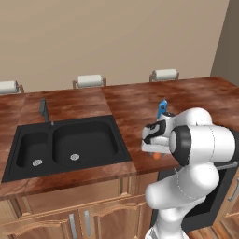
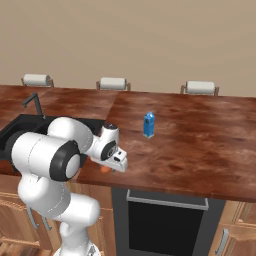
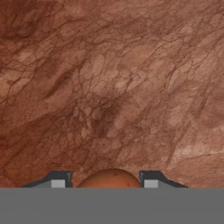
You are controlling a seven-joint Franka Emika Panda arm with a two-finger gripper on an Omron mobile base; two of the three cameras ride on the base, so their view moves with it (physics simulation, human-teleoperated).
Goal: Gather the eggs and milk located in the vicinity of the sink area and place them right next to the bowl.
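Now the gripper (image 3: 109, 183) pinches one egg (image 3: 110, 178); one milk carton (image 2: 149, 124) stands apart.

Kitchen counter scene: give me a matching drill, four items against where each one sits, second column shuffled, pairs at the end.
Things:
1. small orange-brown oval egg
2. small blue gable-topped milk carton
3. thin dark faucet
4. white stool backrest

Places:
A. at the back edge of the black double-basin sink
B. upright on the reddish-brown stone counter, apart from the arm
C. between the tips of the two-finger gripper
D. against the beige wall at the counter's back

Pairs: 1-C, 2-B, 3-A, 4-D
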